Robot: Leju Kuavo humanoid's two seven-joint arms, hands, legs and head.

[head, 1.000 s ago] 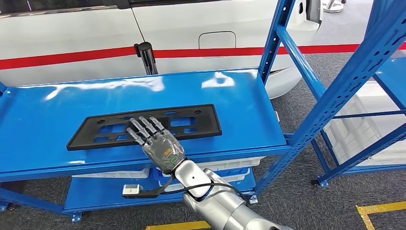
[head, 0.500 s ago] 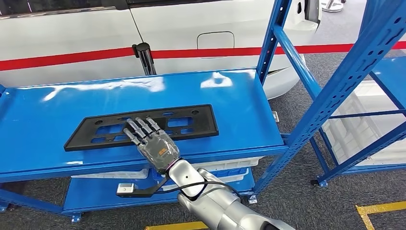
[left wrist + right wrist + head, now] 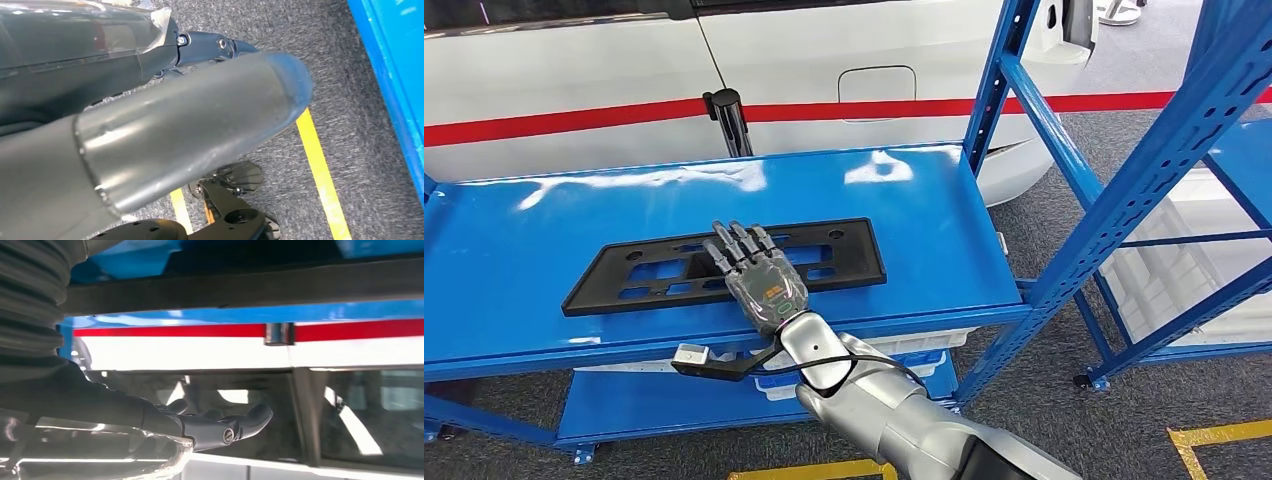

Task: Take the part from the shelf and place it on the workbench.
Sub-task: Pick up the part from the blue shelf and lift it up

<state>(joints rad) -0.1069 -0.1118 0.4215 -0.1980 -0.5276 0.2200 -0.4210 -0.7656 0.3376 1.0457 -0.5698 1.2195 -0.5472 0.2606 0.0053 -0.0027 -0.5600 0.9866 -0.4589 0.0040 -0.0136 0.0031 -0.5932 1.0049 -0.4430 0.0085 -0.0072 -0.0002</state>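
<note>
Shelving in glossy blue steel takes up the head view: a wide shelf (image 3: 544, 240) on perforated uprights, a lower level beneath it carrying white bins (image 3: 904, 350), and a second blue rack (image 3: 1184, 130) to the right, all on grey carpet with yellow floor tape (image 3: 1219, 435) near the bottom corner. Behind the shelf stands a white car (image 3: 824, 50) with a red barrier belt in front of it. The part (image 3: 844, 250), a flat black rectangular plate with cut-out openings, lies flat on the shelf nearer the front edge than the back, its long axis running along the shelf's length, roughly parallel to that front edge. The right hand (image 3: 759, 275) reaches over the front edge from the silver arm below, palm down, fingers straight and slightly spread, lying over the middle of the part; it grasps nothing, and whether the fingertips actually touch the plate cannot be told. In the left wrist view grey carpet, yellow tape and a strip of blue shelf edge appear; the left hand's state cannot be told here. In the right wrist view the right hand's dark fingers extend flat, the red barrier belt beyond them.
</note>
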